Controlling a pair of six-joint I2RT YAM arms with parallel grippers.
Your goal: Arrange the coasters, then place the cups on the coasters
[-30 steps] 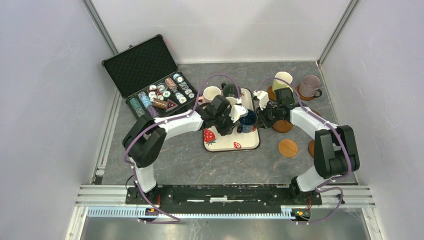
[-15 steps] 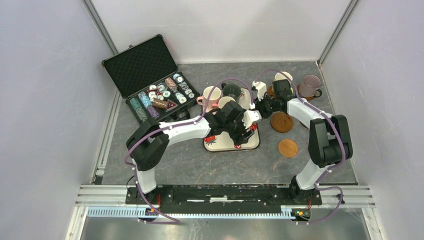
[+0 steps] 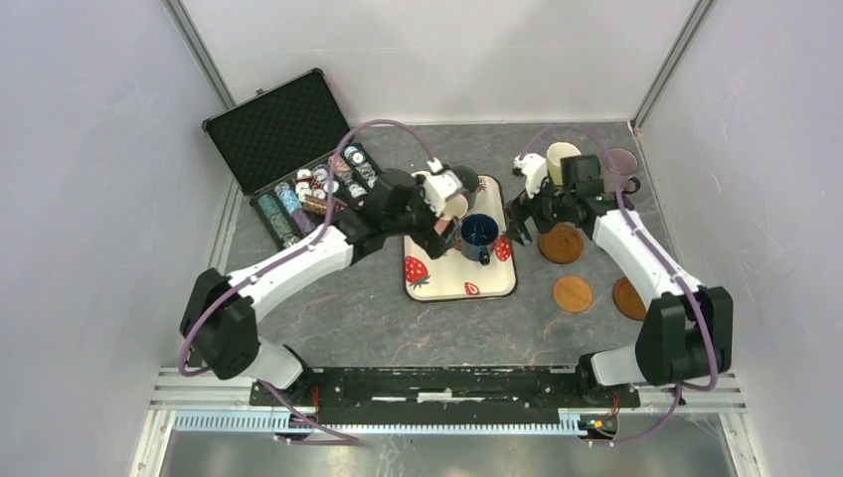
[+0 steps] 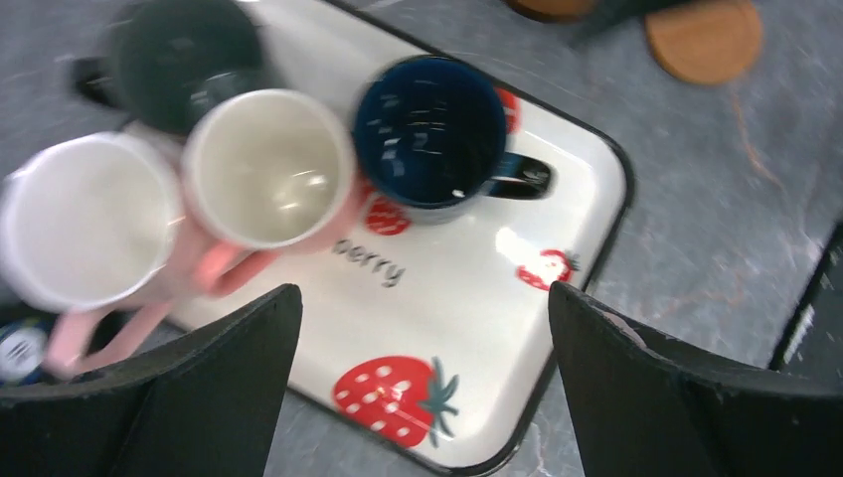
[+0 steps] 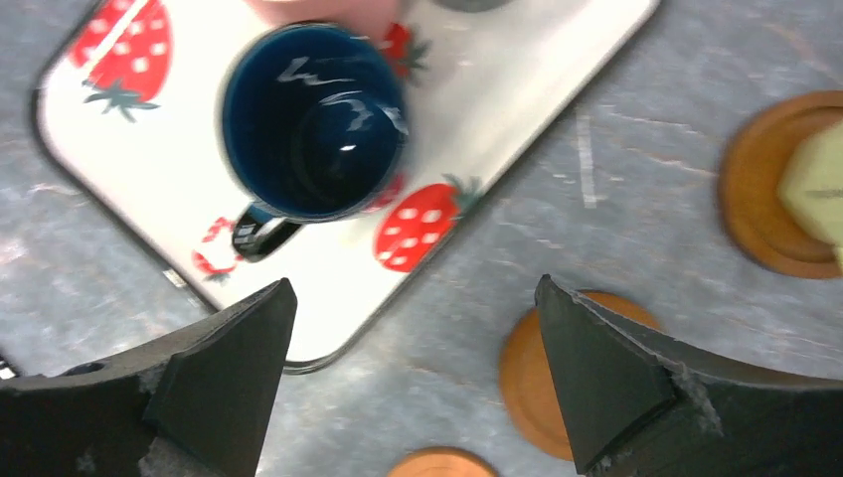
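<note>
A navy blue cup (image 3: 479,237) stands upright on the strawberry tray (image 3: 459,280), with no gripper touching it. My left gripper (image 3: 440,212) hovers open above the tray's far left. Under it are two pink cups (image 4: 268,169) (image 4: 84,219) and a dark green-grey cup (image 4: 184,60). My right gripper (image 3: 517,221) hangs open just right of the tray, above the table. Three bare coasters (image 3: 562,243) (image 3: 573,294) (image 3: 629,298) lie right of the tray. At the back, the yellow-green cup (image 3: 560,159) sits on a coaster (image 5: 760,189), and the lilac cup (image 3: 621,169) stands beside it.
An open black case of poker chips (image 3: 313,184) lies at the back left, close to my left arm. White walls close in the table on three sides.
Both grippers went from shut to wide open. They drew away from the navy cup, the left one toward the back left. The cup now stands free on the tray.
</note>
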